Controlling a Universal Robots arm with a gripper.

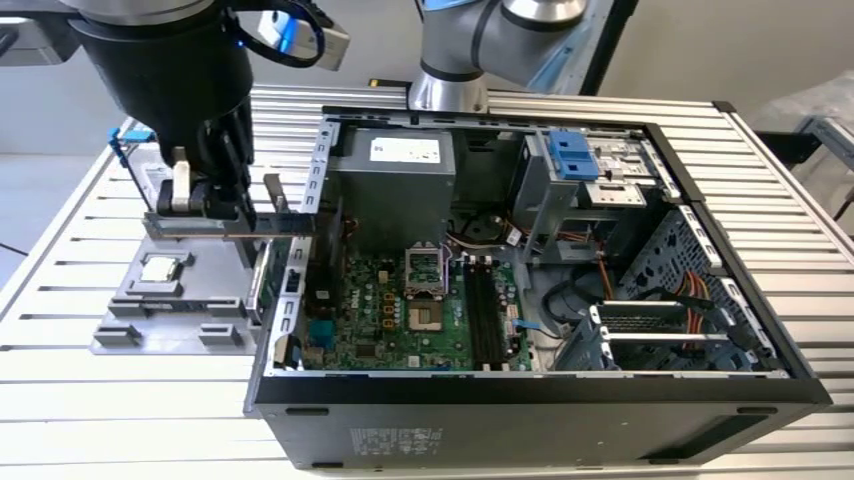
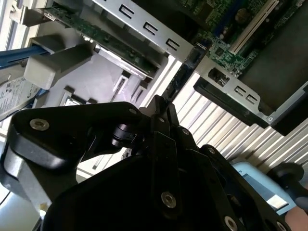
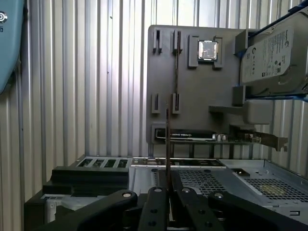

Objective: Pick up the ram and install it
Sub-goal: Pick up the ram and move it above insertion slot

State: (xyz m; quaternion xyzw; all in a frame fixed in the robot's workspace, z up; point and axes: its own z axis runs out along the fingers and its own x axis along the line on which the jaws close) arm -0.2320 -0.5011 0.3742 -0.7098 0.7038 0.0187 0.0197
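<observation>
- Fingers (image 3: 157, 195) clenched on the ram (image 3: 167, 144); in the first wrist view I see it edge-on, a thin dark strip rising from between them.
- In the second wrist view the ram (image 2: 185, 72) runs out from the fingertips towards the case wall.
- In the exterior view the gripper (image 1: 214, 212) hangs over the grey holder (image 1: 147, 310), just beside the wall of the open case (image 1: 534, 395) on the exterior view's left.
- The ram's far end is clear of the holder.
- Ram is not in the board (image 1: 387, 325) inside the case.
- Chip (image 3: 208, 49) sits in its pocket on the holder, apart from the ram.
- Hard drive (image 3: 272, 53), silver with a blue frame, stands on edge in the holder.
- A long card (image 3: 207, 136) lies along the holder's edge nearest the case.
- Holder and case both rest on the slatted metal desk (image 1: 54, 400).
</observation>
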